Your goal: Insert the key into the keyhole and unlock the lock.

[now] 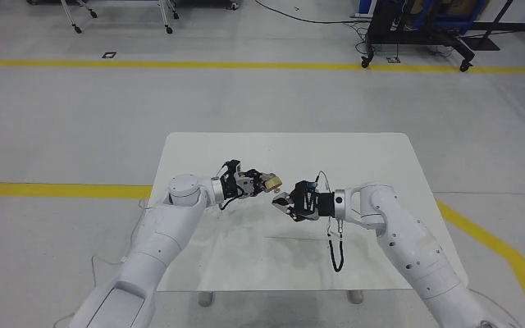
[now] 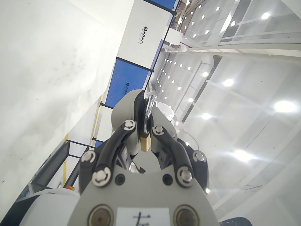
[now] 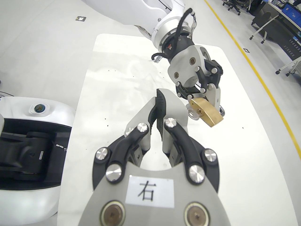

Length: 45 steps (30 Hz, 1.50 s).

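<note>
Over the table's (image 3: 112,71) middle, the left gripper (image 1: 262,180) clamps the brass lock (image 3: 208,112) by its shackle, the key (image 3: 192,114) seemingly in its keyhole, while the right gripper (image 3: 160,97), closed on nothing, sits just beside.

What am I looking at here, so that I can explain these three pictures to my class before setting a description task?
This is a robot with two arms, each ending in a two-fingered gripper. The top view looks down from above the arms at a white table. The other two cameras sit on the wrists, looking along the fingers. The left gripper is clamped on a brass padlock, and a silver key appears to sit in its keyhole. The right gripper is close by, fingers together, holding nothing. The padlock is held above the table, not lying on it.
</note>
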### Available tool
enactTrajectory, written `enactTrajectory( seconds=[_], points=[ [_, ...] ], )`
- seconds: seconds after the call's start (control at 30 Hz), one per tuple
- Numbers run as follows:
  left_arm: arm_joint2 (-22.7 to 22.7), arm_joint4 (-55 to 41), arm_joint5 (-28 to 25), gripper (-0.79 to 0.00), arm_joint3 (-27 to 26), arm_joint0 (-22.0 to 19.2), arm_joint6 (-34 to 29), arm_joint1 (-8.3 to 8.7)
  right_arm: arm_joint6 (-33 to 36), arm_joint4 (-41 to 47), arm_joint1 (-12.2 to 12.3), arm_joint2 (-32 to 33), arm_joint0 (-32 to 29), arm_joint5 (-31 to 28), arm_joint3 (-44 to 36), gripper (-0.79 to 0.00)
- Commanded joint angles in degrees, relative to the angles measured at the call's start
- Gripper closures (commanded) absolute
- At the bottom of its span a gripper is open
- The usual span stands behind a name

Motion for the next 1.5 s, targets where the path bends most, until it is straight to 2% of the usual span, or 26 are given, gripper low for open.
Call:
enactTrajectory(
  seconds=[0.0, 0.3, 0.53, 0.67, 0.7, 0.73, 0.77, 0.87, 1.13, 1.2, 1.3, 1.33, 1.37, 1.4, 1.47],
  points=[
    [-0.13, 0.16, -0.24, 0.000, -0.33, 0.19, -0.17, 0.11, 0.50, 0.53, -0.06, -0.18, 0.37, 0.90, 0.83, 0.000],
    [-0.01, 1.47, -0.83, 0.000, -1.35, 0.58, -0.73, 0.43, 1.45, 2.31, -0.38, -1.81, 2.42, 1.71, 3.79, 0.000],
    [0.13, 3.05, -4.55, 0.000, -2.84, 1.22, -2.30, 0.74, 1.56, 3.33, -0.28, -2.01, 2.97, 1.08, 4.88, 0.000],
    [-0.21, 2.98, -5.75, 0.000, -3.32, 1.58, -2.50, 0.91, 0.50, 3.86, 0.04, -1.48, 2.88, -1.17, 3.31, 0.000],
    [-0.38, 2.93, -6.29, 0.000, -3.46, 1.72, -2.09, 0.95, 0.12, 3.13, 0.23, -1.69, 2.64, -1.17, 1.73, -0.092],
    [-0.65, 2.95, -7.20, 0.000, -3.68, 1.89, -1.16, 0.99, -0.02, 1.93, 0.51, -2.04, 2.30, -1.17, -0.04, -0.391],
    [-0.96, 3.30, -8.47, 0.000, -3.97, 2.12, 0.50, 1.04, -0.13, 0.64, 0.84, -2.28, 1.94, -1.17, -1.96, -0.785],
    [-1.94, 4.10, -12.50, 0.000, -5.36, 3.46, 7.25, 1.10, -0.13, 0.64, 0.84, -2.28, 1.94, -1.17, -1.96, -0.785],
    [-1.99, 10.32, -17.32, 0.000, -9.69, 6.05, 15.71, 1.46, -0.13, 0.64, 0.84, -2.28, 1.94, -1.17, -1.96, -0.785],
    [-2.21, 11.32, -18.67, 0.000, -10.79, 6.93, 18.43, 1.49, 0.31, -1.54, 0.78, -1.86, 1.16, 4.29, -3.30, -0.785],
    [-2.67, 9.61, -18.28, 0.000, -11.87, 8.23, 20.93, 1.36, -0.91, -10.25, 0.65, -1.98, -2.56, 18.08, -7.36, -0.763],
    [-2.80, 8.97, -17.54, 0.000, -12.01, 8.37, 21.27, 1.32, -1.73, -13.50, 0.57, -2.61, -3.93, 22.15, -8.45, -0.619],
    [-2.83, 8.79, -16.96, 0.000, -12.13, 8.42, 21.63, 1.29, -2.87, -16.10, 0.45, -3.14, -5.17, 26.32, -8.94, -0.539],
    [-2.79, 8.77, -16.61, 0.000, -12.23, 8.46, 21.97, 1.26, -3.77, -18.78, 0.31, -3.87, -6.11, 29.89, -9.23, -0.366],
    [-2.70, 8.32, -15.90, 0.000, -12.38, 8.54, 22.53, 1.14, -4.53, -23.02, -0.05, -5.42, -7.33, 36.18, -9.03, -0.299]
  ],
)
